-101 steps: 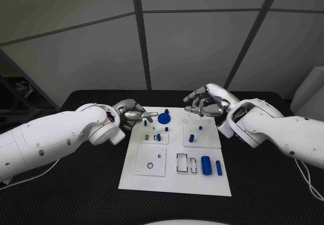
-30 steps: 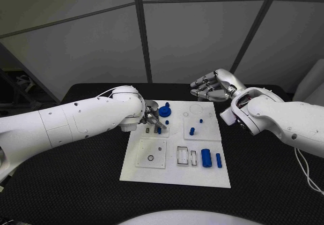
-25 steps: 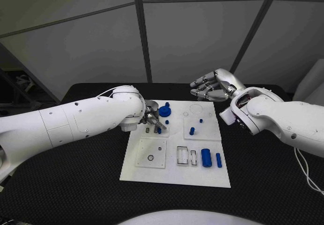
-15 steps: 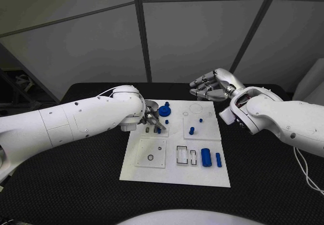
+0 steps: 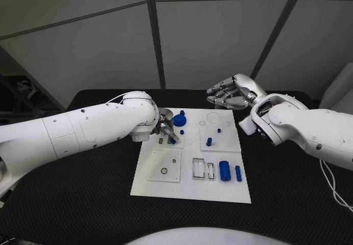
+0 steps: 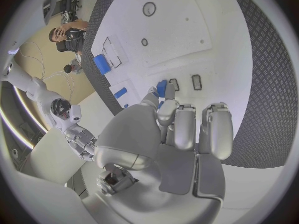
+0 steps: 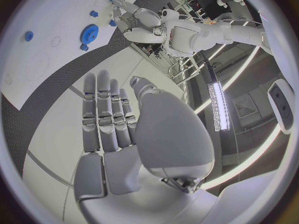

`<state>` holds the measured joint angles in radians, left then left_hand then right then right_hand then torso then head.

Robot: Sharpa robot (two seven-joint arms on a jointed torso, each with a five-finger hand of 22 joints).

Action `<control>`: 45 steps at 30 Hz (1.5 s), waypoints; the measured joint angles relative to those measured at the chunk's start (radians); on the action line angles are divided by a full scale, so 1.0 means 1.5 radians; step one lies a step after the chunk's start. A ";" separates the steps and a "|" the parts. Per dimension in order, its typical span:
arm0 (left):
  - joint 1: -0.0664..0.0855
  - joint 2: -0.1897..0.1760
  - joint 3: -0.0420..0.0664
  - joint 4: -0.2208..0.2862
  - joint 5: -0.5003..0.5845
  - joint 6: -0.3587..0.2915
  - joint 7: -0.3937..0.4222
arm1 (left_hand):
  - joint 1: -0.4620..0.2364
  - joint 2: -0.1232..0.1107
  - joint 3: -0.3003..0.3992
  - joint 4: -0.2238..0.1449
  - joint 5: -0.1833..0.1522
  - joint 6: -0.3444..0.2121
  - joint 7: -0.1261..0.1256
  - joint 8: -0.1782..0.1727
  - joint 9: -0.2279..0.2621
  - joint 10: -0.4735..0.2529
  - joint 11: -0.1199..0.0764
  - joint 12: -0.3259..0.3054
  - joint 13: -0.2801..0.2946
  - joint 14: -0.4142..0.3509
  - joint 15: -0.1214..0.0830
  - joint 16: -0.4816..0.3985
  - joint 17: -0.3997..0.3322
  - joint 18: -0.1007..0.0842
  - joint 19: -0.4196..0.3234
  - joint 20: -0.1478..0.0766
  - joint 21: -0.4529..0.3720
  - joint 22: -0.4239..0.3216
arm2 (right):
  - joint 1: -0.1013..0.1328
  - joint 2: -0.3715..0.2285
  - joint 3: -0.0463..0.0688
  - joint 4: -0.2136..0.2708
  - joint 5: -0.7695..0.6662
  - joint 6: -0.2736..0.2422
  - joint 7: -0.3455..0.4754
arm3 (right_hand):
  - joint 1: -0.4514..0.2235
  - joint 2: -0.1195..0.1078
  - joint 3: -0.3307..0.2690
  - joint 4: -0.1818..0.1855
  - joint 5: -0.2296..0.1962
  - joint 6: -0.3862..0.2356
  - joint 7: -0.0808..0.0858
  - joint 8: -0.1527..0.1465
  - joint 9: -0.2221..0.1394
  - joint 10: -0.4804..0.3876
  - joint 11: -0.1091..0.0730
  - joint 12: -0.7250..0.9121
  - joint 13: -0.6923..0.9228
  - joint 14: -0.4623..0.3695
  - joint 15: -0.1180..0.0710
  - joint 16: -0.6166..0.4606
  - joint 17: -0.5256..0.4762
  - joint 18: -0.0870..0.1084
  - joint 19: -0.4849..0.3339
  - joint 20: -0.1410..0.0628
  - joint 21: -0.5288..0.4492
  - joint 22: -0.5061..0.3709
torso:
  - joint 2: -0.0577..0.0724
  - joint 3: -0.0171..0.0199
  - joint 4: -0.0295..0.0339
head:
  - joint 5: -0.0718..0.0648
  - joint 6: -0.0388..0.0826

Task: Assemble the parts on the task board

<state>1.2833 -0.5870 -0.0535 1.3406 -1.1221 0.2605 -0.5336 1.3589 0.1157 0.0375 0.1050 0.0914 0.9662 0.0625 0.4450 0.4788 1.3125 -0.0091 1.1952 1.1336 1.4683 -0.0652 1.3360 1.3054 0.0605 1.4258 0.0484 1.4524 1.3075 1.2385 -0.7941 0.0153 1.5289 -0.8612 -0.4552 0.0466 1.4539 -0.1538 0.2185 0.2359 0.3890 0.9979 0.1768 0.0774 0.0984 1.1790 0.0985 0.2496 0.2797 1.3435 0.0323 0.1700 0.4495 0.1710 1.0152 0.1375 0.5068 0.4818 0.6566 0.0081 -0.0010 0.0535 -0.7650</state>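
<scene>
The white task board lies in the middle of the black table. My left hand reaches over its far left block, where thumb and a finger pinch a small blue part beside two empty slots. The same small blue part sits right at that hand's fingertips. A blue gear stands just beyond the hand. My right hand hovers past the board's far edge, fingers stretched side by side, holding nothing. From the right wrist, the gear and the board lie far beyond the right hand.
Small blue pegs stand on the far right block. A thick blue cylinder and a slim blue bar lie at the board's near right, next to empty rectangular frames. A plate with round holes is at the near left.
Since the oldest frame, my left hand has come in from the board's left edge onto the slotted block. Over the last second both hands have hardly moved.
</scene>
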 measured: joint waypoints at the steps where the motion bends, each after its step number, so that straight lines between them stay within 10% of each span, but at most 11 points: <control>1: 0.000 -0.001 0.000 0.000 0.002 0.000 0.000 | 0.005 -0.005 0.010 0.010 0.014 0.000 0.000 -0.001 0.001 0.000 0.000 -0.003 -0.001 0.000 0.000 0.000 0.001 0.000 0.000 0.000 0.000 0.000 | 0.000 0.000 0.000 0.000 0.000 0.000 0.000 | 0.000 0.000 0.000 0.000 0.000 0.000 0.000 0.000 0.000 0.000 0.000 0.000 0.000 0.000 0.000 0.000 0.000 0.000 0.000 0.000 0.000 0.000 | 0.000 0.0000 0.0000 | 0.000 0.000; 5: -0.001 -0.005 -0.001 0.003 0.010 -0.005 0.000 | -0.020 -0.051 0.105 0.031 0.050 -0.006 0.004 -0.003 0.014 -0.002 0.001 -0.010 -0.002 0.000 0.000 0.000 0.002 0.000 0.000 0.000 0.000 0.000 | 0.000 0.001 0.000 -0.002 0.000 0.001 0.000 | 0.000 0.000 0.000 0.000 0.000 0.000 0.000 0.000 0.000 0.000 0.000 0.000 0.000 0.000 0.000 0.000 0.000 0.000 0.000 0.000 -0.003 -0.001 | 0.000 0.0000 0.0000 | 0.000 0.000; 6: -0.002 -0.007 -0.001 0.005 0.012 -0.006 0.000 | -0.097 -0.109 0.257 0.022 0.052 -0.003 0.006 0.010 0.041 0.004 0.005 -0.010 -0.001 0.000 0.007 -0.003 0.002 0.000 0.001 -0.001 0.000 0.000 | 0.000 0.001 0.000 -0.002 0.000 0.001 -0.001 | 0.000 0.000 0.000 0.000 0.000 0.000 0.000 0.000 0.000 0.000 0.000 0.000 0.000 0.000 0.000 0.000 0.000 0.000 0.000 0.000 -0.003 -0.001 | 0.000 0.0001 0.0000 | 0.000 0.000; 8: -0.003 -0.012 -0.002 0.009 0.018 -0.011 0.000 | -0.137 -0.139 0.349 -0.002 0.052 -0.002 0.007 0.020 0.057 0.011 0.005 -0.010 0.002 0.000 0.008 -0.004 0.002 0.000 0.001 -0.001 0.000 0.000 | 0.000 0.001 0.000 -0.003 0.000 0.001 -0.001 | 0.000 0.000 0.000 0.000 0.000 0.000 0.000 0.000 0.000 0.000 0.000 0.000 0.000 0.000 0.000 0.000 0.000 0.000 0.000 0.000 -0.003 -0.001 | 0.000 0.0001 0.0000 | 0.000 0.000; 27: -0.006 -0.082 -0.002 0.079 0.050 -0.127 0.000 | -0.151 -0.138 0.362 0.000 0.051 -0.008 0.001 0.034 0.080 0.015 0.000 -0.004 0.012 -0.001 0.003 -0.004 0.002 0.000 0.002 -0.001 0.000 0.000 | 0.000 -0.003 0.000 -0.010 0.000 0.002 -0.004 | 0.000 0.000 0.000 0.000 0.002 0.000 0.000 0.000 0.000 0.000 0.000 -0.002 -0.001 0.000 0.000 -0.004 0.000 0.000 0.000 0.000 -0.003 -0.001 | -0.001 0.0008 0.0038 | 0.004 -0.001; 45: -0.043 -0.079 -0.003 0.089 0.003 -0.232 0.000 | -0.163 -0.140 0.371 -0.008 0.055 -0.011 -0.001 0.047 0.097 0.022 0.002 0.008 0.019 -0.003 0.001 -0.004 0.002 -0.001 0.018 -0.001 0.012 0.000 | 0.000 -0.005 0.000 -0.014 -0.019 0.002 -0.006 | 0.000 0.000 0.000 0.000 0.005 0.000 0.000 0.000 0.000 -0.002 0.002 -0.002 -0.002 0.000 0.000 -0.004 0.000 0.000 0.000 0.000 -0.003 -0.001 | -0.003 0.0043 0.0095 | 0.001 -0.001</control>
<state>1.2186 -0.7053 -0.0585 1.4742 -1.1172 -0.0881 -0.5337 1.1141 -0.0936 0.5938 0.0932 0.1737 0.9504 0.0607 0.5161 0.6243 1.3461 -0.0056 1.2072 1.1625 1.4634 -0.0643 1.3304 1.3081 0.0593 1.4527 0.0466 1.4699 1.3074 1.2385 -0.8018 0.0153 1.5082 -0.8897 -0.4521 0.0380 1.4539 -0.1537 0.2185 0.2360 0.3971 0.9979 0.1768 0.0774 0.0977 1.1754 0.1021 0.2463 0.2768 1.3435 0.0323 0.1647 0.4497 0.1710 1.0152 0.1375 0.5024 0.4799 0.6527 0.0145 0.0133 0.0556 -0.7667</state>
